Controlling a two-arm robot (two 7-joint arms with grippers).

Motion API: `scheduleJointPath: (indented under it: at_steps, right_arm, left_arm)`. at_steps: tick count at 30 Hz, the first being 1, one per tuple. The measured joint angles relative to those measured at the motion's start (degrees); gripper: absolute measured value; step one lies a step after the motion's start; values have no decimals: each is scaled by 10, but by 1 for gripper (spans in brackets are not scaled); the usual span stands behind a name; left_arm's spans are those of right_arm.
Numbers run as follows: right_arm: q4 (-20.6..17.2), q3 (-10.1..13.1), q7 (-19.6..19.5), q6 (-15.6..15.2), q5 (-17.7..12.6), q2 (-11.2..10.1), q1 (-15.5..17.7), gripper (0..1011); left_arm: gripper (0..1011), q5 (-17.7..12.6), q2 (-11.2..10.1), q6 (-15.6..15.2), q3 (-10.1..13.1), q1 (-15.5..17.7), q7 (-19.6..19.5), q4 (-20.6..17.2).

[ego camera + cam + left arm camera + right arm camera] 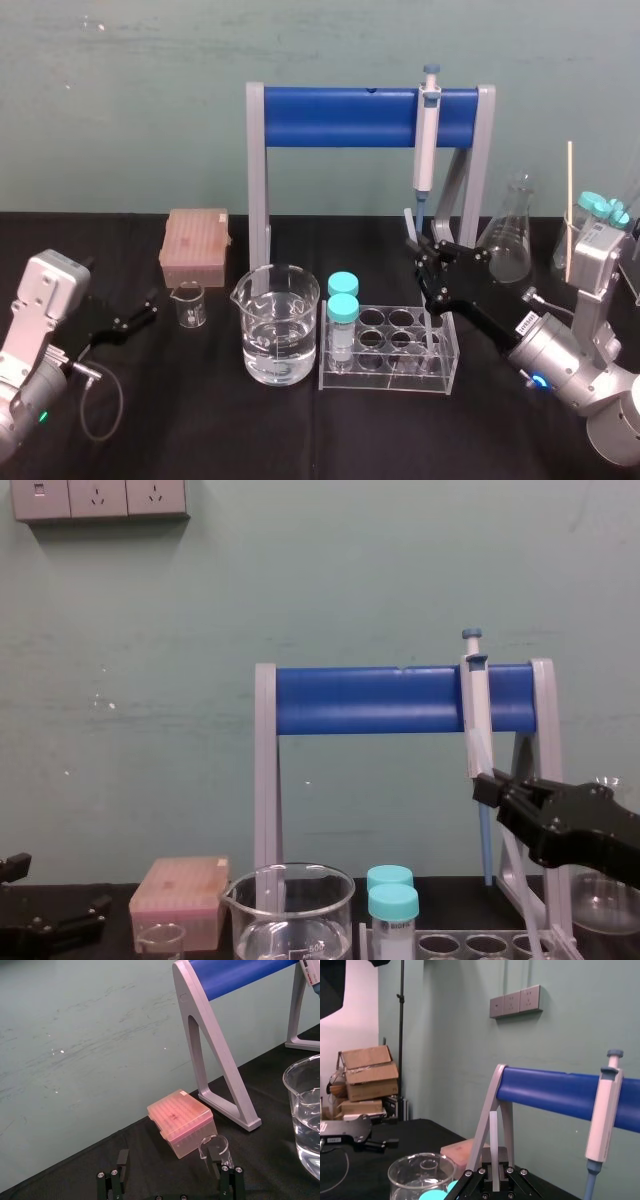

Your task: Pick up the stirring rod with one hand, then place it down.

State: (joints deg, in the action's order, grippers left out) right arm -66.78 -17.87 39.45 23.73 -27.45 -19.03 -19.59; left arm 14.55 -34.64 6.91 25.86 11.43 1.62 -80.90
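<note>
beaker (281, 300) holds clear liquid; right gripper (422, 262) clamps stirring rod (493, 1132); left gripper (150, 308) spread, idle.

This is looking like a laboratory bench. A pipette (426, 140) is hanging on a blue-barred stand (340, 117) at the far side of a black-covered table (200, 420). Nearer, a glass beaker (279, 292) is holding clear liquid beside a clear tube rack (400, 378) carrying two teal-capped tubes (343, 300). A conical flask (510, 240) is standing at the far right, a pink pipette-tip box (195, 245) at the far left.
</note>
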Motion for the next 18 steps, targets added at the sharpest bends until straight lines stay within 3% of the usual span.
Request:
scheduleJointPath:
  at_steps: [18]
  right_arm:
    - [32,-22,14,-20,5,-4,-16,67]
  left_arm:
    - [1000,0,0,0,0,0,0,0]
